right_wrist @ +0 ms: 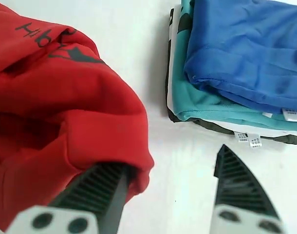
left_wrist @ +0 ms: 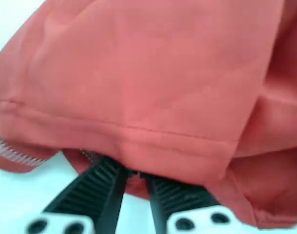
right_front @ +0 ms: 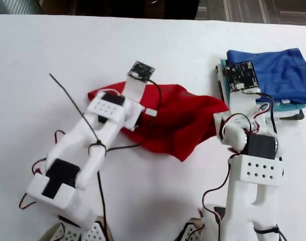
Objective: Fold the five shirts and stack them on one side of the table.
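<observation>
A white table [right_front: 158, 45] fills the scene, with a dark strip of room beyond its far edge. The red shirt [right_front: 183, 120] lies crumpled and partly folded near the middle, between the two arms. The finished stack [right_front: 288, 103] sits at the far right side, with a blue shirt [right_front: 273, 70] on top.

The red shirt looks like thick, heavy knit. It will probably sag and drag rather than hold a crease, and a grip in the middle would only bunch it. The hem and the corners are likely the best places to hold, so that the cloth hangs flat when lifted.

The left wrist view shows what the high view hides under the arm. The left gripper [left_wrist: 135, 173] has its jaws pressed nearly together, pinching the stitched hem [left_wrist: 139, 134] of the red shirt at its edge.

In the right wrist view the right gripper [right_wrist: 173, 158] has its jaws spread wide. One finger is against a rolled corner of the red shirt and the other is over bare table. This view also shows the layers of the stack: a teal shirt [right_wrist: 212, 105] under the blue, then white and dark ones, with small labels [right_wrist: 248, 139] poking out. It also shows dark lettering [right_wrist: 46, 36] on the red cloth.
</observation>
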Robot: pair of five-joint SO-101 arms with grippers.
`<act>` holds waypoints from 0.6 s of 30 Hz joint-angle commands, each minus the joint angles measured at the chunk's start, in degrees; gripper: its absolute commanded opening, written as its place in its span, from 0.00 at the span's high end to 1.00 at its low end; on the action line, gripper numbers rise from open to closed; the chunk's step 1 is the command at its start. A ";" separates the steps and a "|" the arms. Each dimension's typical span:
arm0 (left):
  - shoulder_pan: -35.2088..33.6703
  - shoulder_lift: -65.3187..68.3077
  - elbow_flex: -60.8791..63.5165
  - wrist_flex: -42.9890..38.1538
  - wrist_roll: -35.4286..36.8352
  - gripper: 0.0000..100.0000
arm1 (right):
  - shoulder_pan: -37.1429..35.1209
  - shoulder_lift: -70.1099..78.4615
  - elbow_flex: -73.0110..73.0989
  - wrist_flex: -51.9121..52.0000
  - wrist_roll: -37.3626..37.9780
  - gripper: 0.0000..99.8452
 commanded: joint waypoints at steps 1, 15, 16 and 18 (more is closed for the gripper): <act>-3.16 -0.35 -6.02 5.36 0.53 0.97 | 0.31 -1.71 -0.44 -1.19 0.09 0.75; -18.46 -0.35 -36.18 42.37 -6.86 0.97 | -9.01 -1.63 6.86 -11.21 0.00 0.75; -19.25 -0.35 -38.55 45.36 -7.47 0.97 | -11.21 -1.63 7.03 -11.47 0.00 0.75; -20.84 -0.35 -42.77 50.64 -9.23 0.97 | -15.43 -1.63 7.12 -11.74 -0.35 0.75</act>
